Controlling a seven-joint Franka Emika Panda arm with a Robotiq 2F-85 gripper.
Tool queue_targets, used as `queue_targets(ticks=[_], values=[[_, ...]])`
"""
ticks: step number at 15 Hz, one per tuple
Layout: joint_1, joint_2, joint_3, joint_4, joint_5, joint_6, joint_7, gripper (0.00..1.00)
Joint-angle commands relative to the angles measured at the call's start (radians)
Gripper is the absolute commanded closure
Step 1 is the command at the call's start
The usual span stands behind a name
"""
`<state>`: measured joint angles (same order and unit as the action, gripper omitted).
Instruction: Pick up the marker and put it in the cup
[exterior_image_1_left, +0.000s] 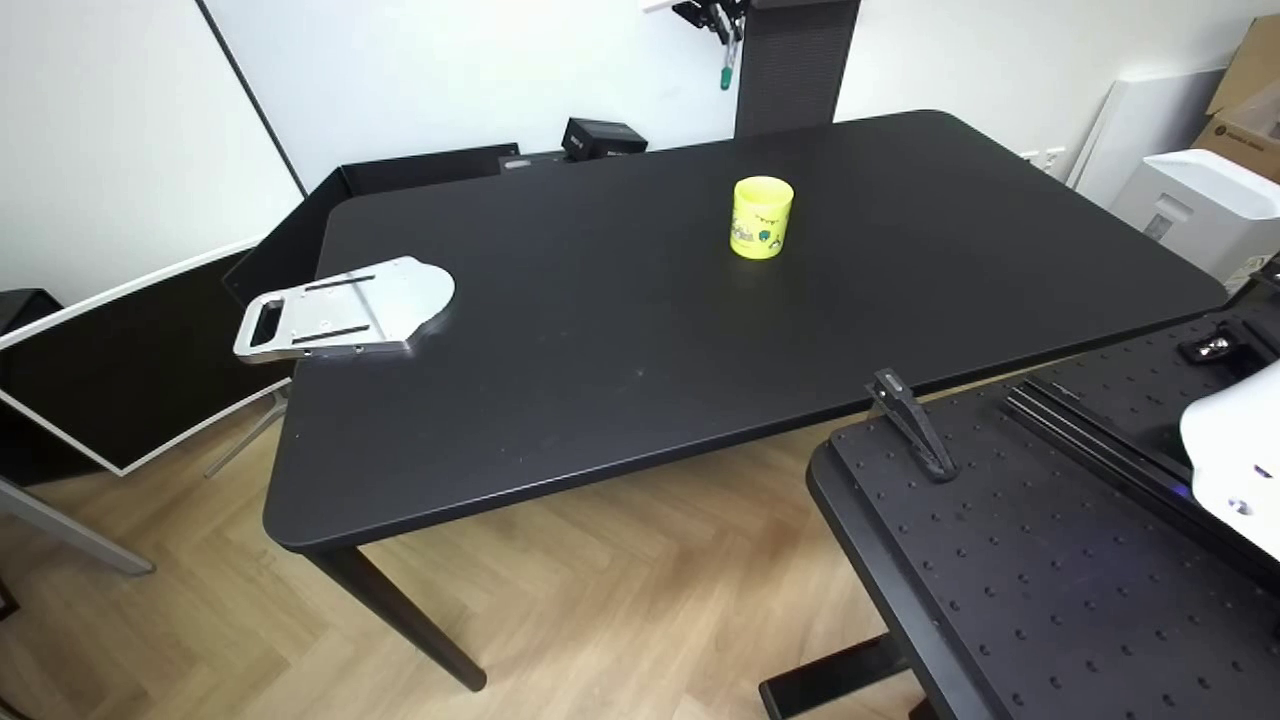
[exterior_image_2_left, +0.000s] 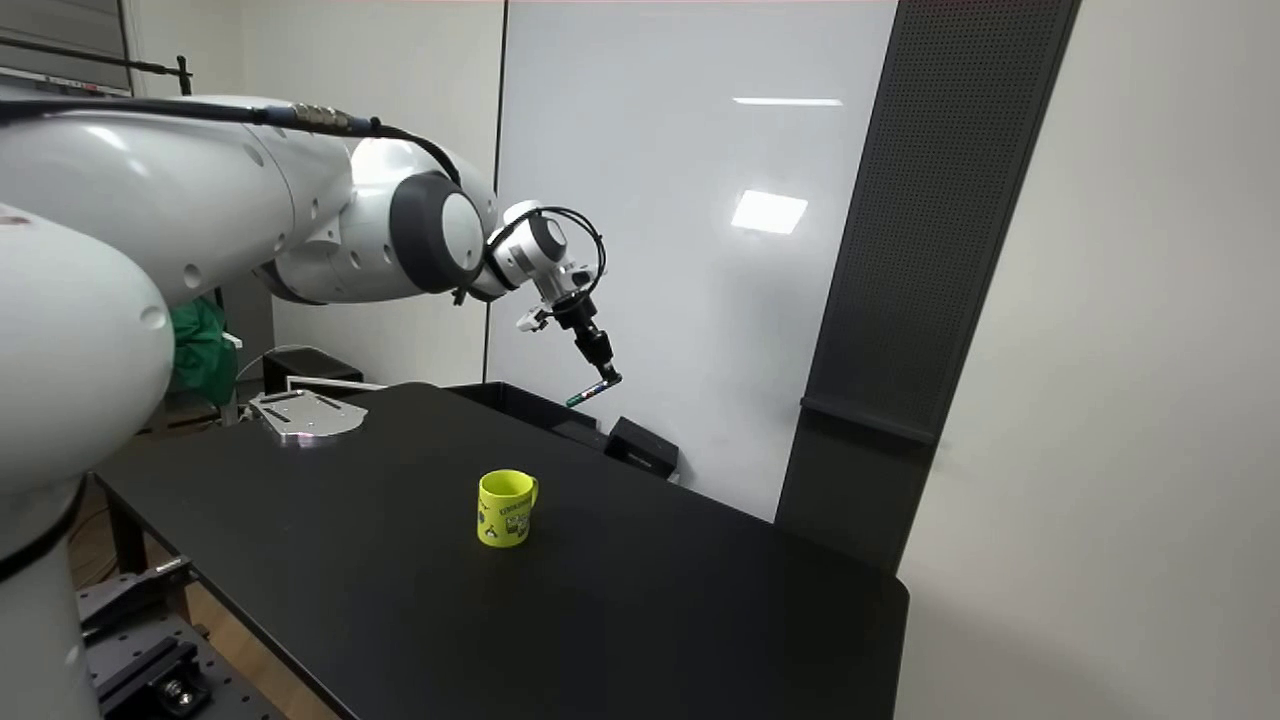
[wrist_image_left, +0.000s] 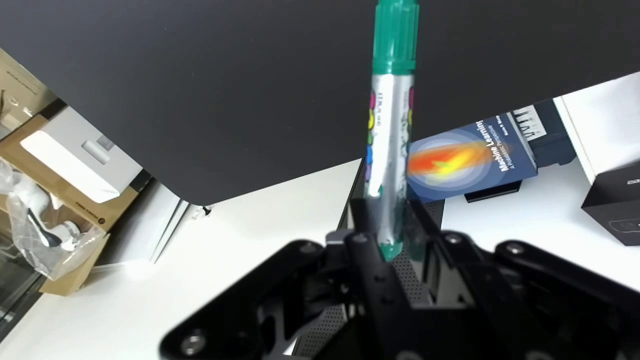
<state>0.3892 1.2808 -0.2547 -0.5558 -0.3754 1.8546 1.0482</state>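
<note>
I am clamping my gripper (wrist_image_left: 386, 220) on the green-capped marker (wrist_image_left: 392, 115); in the wrist view it is running from the lower middle of the frame up to the top edge, its cap uppermost there. In both exterior views I am holding it in the air, cap end lower, with a whiteboard (exterior_image_2_left: 690, 200) showing behind it. In an exterior view the yellow mug (exterior_image_2_left: 503, 515) is standing upright on the black table (exterior_image_2_left: 700, 620), below and left of the centre of the frame, its handle facing right, well apart from the marker. At the left of the frame in an exterior view, a slotted silver plate (exterior_image_1_left: 395, 300) is lying on the table, its handle end jutting past the edge. My white arm (exterior_image_2_left: 230, 200) is filling the left side in an exterior view. Farther out, in the wrist view, a Machine Learning book (wrist_image_left: 500, 165) is showing just right of the marker; a black box (wrist_image_left: 615, 200) is sitting at the right edge, and a cardboard box (wrist_image_left: 75, 200) is standing at the left, beside a white-and-grey appliance (wrist_image_left: 110, 172).
</note>
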Motion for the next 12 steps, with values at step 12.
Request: queue_targets(ticks=[12], values=[[-0.001,-0.004,0.005,-0.013,0.005,-0.012,-0.006,0.95]])
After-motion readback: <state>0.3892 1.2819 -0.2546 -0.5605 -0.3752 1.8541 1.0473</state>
